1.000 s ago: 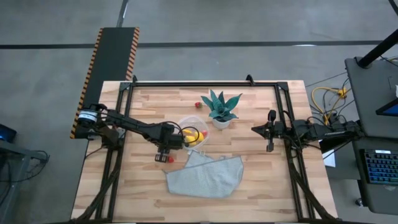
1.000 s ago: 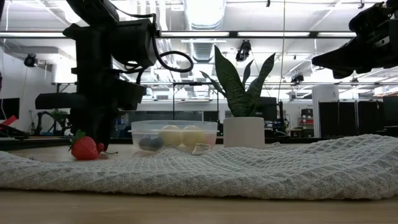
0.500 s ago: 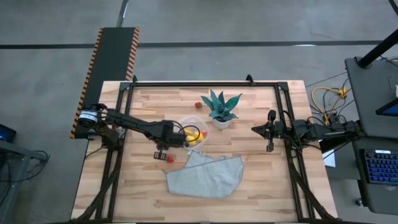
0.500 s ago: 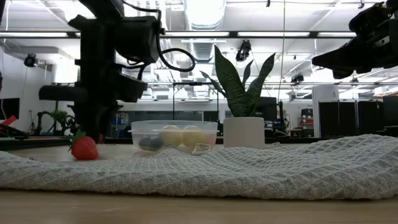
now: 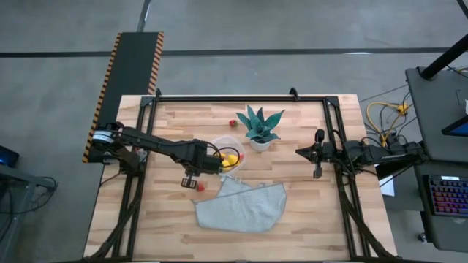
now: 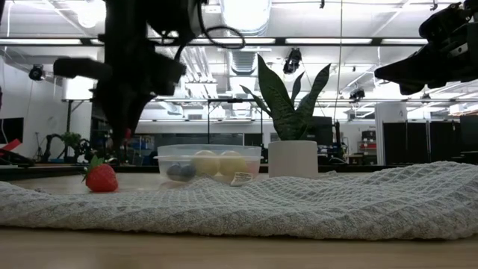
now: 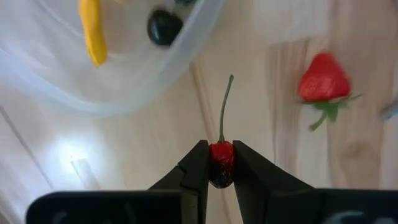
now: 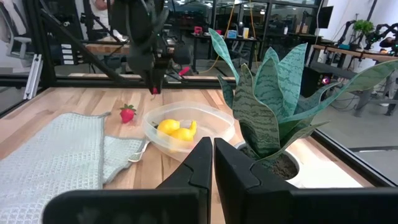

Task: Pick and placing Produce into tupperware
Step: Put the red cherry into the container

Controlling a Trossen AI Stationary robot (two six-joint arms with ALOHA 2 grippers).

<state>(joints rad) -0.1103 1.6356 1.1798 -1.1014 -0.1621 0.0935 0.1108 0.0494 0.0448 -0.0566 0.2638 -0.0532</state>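
My left gripper (image 7: 221, 163) is shut on a small red cherry (image 7: 221, 155) with a green stem. It hangs above the table beside the clear tupperware (image 5: 227, 155), pointing down. Below it a red strawberry (image 5: 199, 187) lies on the wood. The tupperware (image 7: 93, 74) holds yellow lemon-like pieces (image 8: 175, 130) and a dark round piece (image 7: 164, 27). Another red piece (image 5: 232, 123) lies at the far side by the potted plant (image 5: 259, 128). My right gripper (image 8: 212, 146) waits shut at the table's right, pointing level. My left gripper pinches the cherry's round body (image 7: 222, 152) between its two fingertips. The fingers (image 6: 123, 127) come from above, pointing down. The cherry is lifted clear of the table, and its green stem (image 7: 225, 106) sticks out past the fingertips.
A grey waffle cloth (image 5: 241, 206) lies spread at the near middle, its corner close to the tupperware. The potted plant in a white pot (image 6: 293, 158) stands just right of the tupperware. Black frame rails (image 5: 241, 97) run along the table's sides.
My left gripper has gone up from the table with the cherry between its fingers. The cherry, which lay beside the strawberry, now hangs clear above the wood. The strawberry has stayed where it was.
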